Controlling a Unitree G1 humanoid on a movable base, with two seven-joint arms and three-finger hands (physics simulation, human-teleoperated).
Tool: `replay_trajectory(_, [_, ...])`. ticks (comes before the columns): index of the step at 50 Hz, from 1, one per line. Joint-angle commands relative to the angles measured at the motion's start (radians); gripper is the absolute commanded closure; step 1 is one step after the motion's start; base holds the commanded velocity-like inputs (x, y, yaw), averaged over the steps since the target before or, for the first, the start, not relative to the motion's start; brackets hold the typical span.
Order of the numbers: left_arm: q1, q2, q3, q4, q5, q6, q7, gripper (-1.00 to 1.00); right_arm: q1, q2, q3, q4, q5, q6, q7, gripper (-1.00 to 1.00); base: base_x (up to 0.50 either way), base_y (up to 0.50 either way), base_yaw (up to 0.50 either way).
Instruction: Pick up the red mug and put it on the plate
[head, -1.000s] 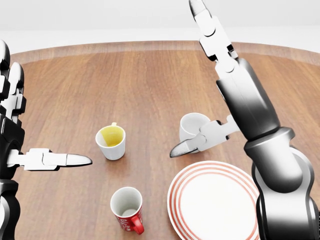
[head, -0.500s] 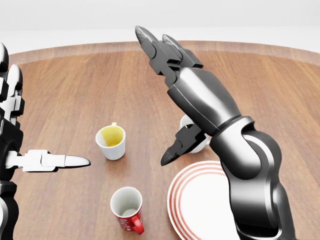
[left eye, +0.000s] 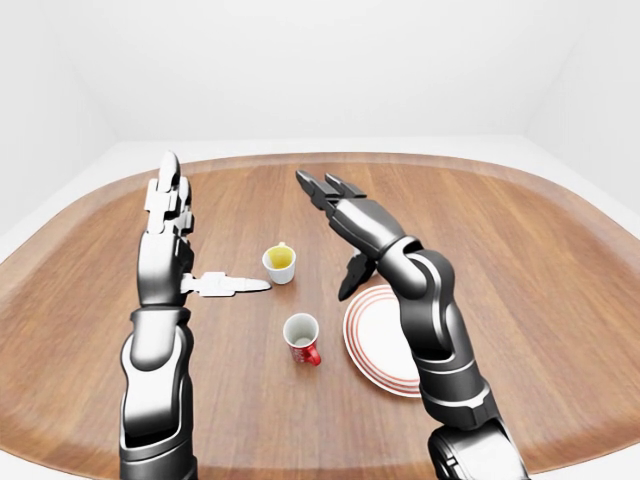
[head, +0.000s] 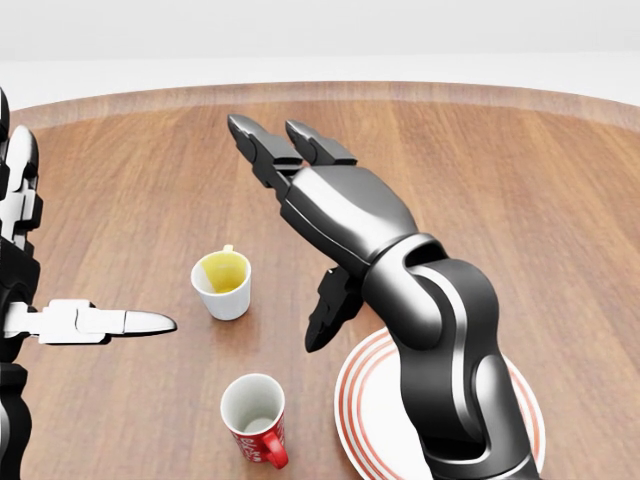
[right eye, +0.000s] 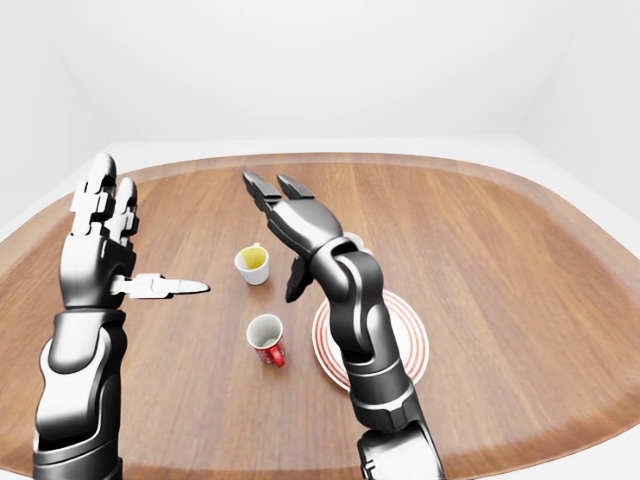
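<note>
While the red mug (head: 255, 418) stands upright on the desk (head: 560, 200), just left of the plate (head: 372, 408), both robot hands hang spread and empty: right robot hand (head: 300, 200) above, left robot hand (left eye: 175, 235) well left.

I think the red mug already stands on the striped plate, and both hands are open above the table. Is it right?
Not quite. The red mug stands on the wooden table, left of the striped plate and apart from it, as the head view shows. The rest holds: the left hand and right hand are both open above the table.
</note>
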Motion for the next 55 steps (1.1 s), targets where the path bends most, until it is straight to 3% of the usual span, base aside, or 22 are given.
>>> replay_trajectory(1, [-0.001, 0.002, 0.004, -0.007, 0.000, 0.000, -0.003, -1.00, -0.002, 0.038, 0.021, 0.044, -0.089, 0.000, 0.037, -1.00, 0.00, 0.00, 0.00])
replay_trajectory(30, [0.003, 0.003, 0.009, -0.013, -0.003, 0.000, -0.006, -1.00, 0.029, 0.122, 0.075, 0.157, -0.252, 0.000, 0.049, -1.00, 0.00, 0.00, 0.00])
replay_trajectory(55, [0.008, 0.006, 0.019, 0.001, -0.015, 0.000, -0.007, -1.00, 0.086, 0.192, 0.142, 0.284, -0.336, 0.000, -0.004, -1.00, 0.00, 0.00, 0.00])
